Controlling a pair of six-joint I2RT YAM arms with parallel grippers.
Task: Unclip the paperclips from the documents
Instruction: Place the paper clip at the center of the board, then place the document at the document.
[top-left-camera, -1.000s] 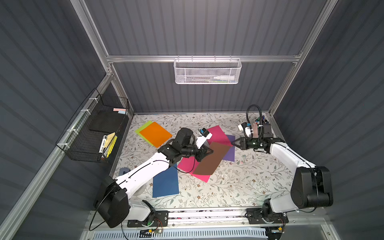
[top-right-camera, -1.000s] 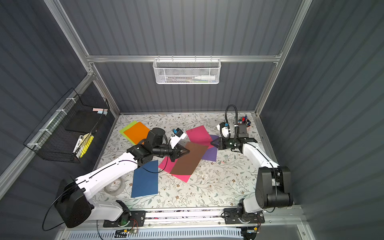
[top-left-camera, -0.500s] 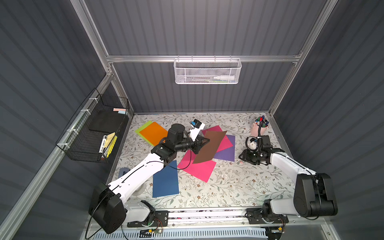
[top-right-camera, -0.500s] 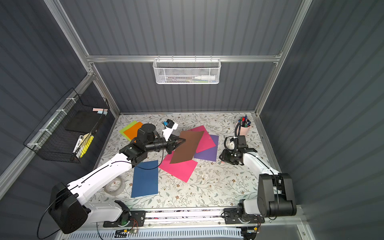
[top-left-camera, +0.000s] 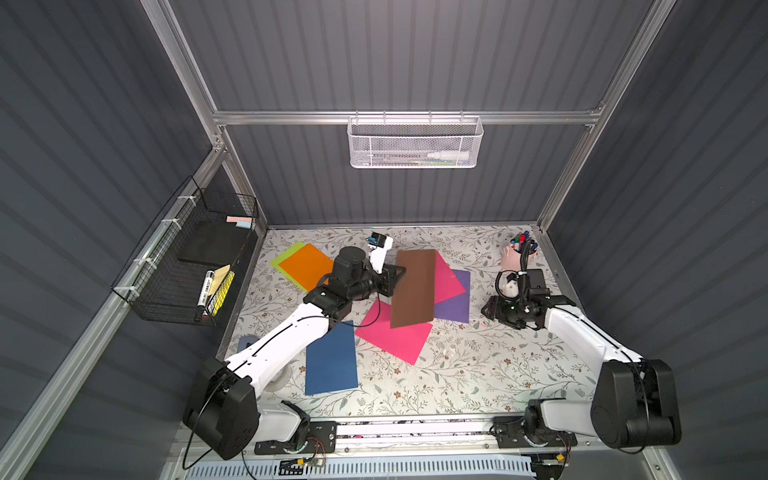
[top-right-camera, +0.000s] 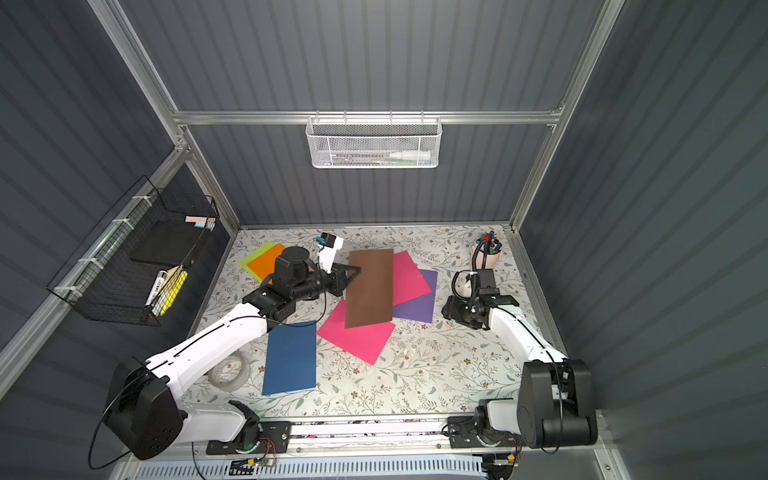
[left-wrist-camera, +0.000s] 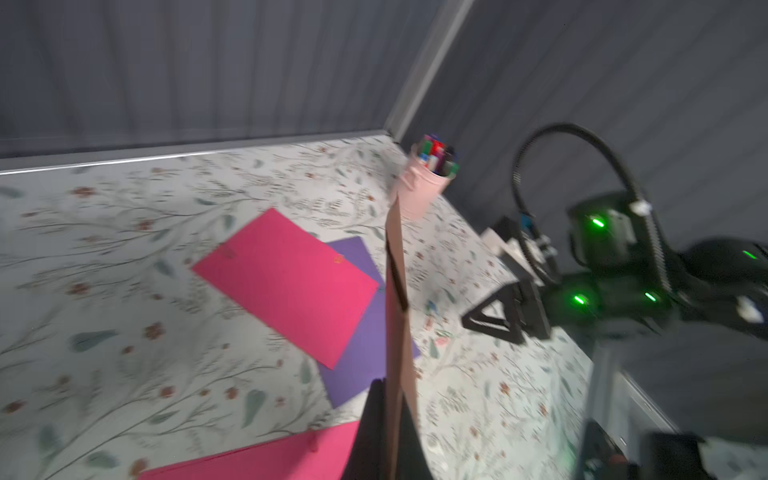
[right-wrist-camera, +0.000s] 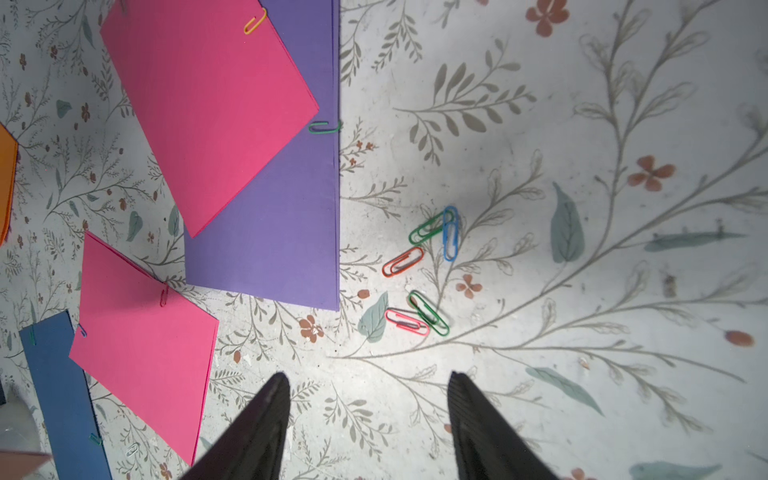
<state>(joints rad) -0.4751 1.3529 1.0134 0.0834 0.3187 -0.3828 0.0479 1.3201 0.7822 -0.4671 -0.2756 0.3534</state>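
Overhead, in both top views: left gripper (top-left-camera: 398, 277) clenched on a long edge of the brown sheet (top-left-camera: 413, 291). The sheet is raised off the table (top-left-camera: 478, 374), likely to move it to the left. Right gripper (top-left-camera: 487, 311) sits low over bare table beside the purple sheet (top-left-camera: 455, 305).

Left wrist view: brown sheet edge-on, pinched between the fingers. A dark streak on it may be a clip; too blurred to tell.

Right wrist view: jaws released, nothing between them. Five loose paperclips (right-wrist-camera: 424, 270) lie together just ahead, apparently the drop spot. A green paperclip (right-wrist-camera: 324, 126) grips the purple sheet's edge, a yellow paperclip (right-wrist-camera: 254, 20) the pink sheet (right-wrist-camera: 199, 104).
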